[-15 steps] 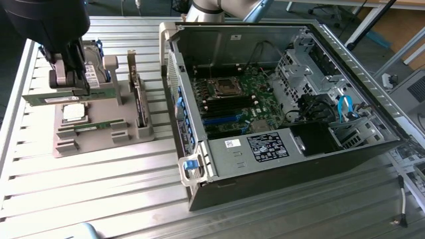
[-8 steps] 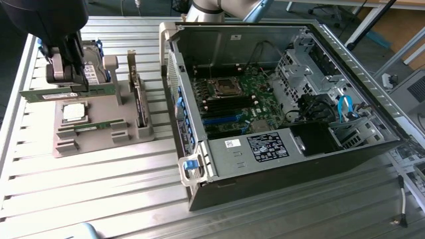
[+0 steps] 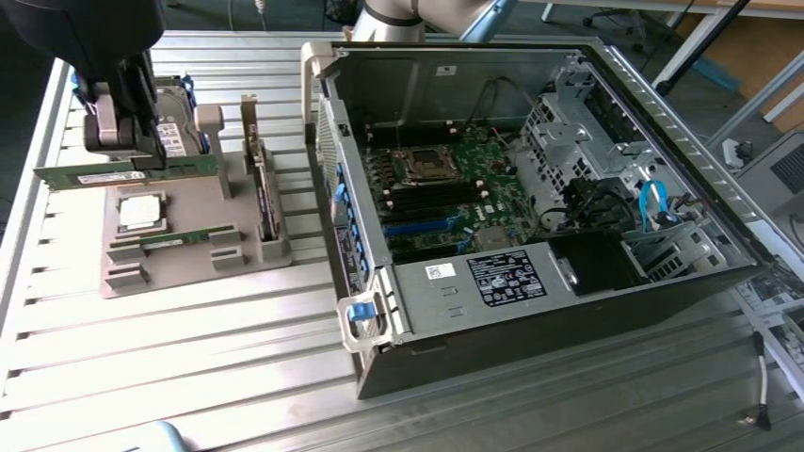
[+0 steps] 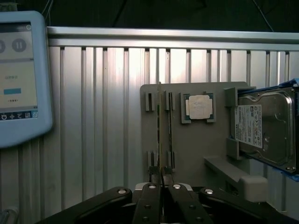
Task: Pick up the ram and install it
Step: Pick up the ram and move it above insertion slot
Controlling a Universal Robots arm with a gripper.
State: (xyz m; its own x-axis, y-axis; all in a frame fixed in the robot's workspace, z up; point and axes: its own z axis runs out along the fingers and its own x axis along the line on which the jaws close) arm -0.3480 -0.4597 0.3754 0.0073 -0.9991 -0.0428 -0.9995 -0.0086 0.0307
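My gripper (image 3: 130,155) hangs over the grey parts holder (image 3: 188,268) on the exterior view's left. It is shut on one ram (image 3: 126,173), a thin green stick held level and lifted clear of the holder. In the wrist view the held ram (image 4: 160,126) shows edge-on, pinched between my gripper (image 4: 161,176) tips. A second ram (image 3: 188,235) lies in its slot on the holder, and the wrist view shows this second ram (image 4: 169,123) just beside the held one. The open computer case (image 3: 377,311) stands at the exterior view's right, its motherboard (image 3: 458,193) exposed.
On the holder sit a square silver processor chip (image 3: 138,212), an upright dark expansion card (image 3: 260,184) and a hard drive (image 4: 266,130). A blue-framed tablet (image 4: 21,74) lies on the ribbed metal table (image 3: 188,358). Blue cables (image 3: 653,202) and drive cages crowd the case's far side.
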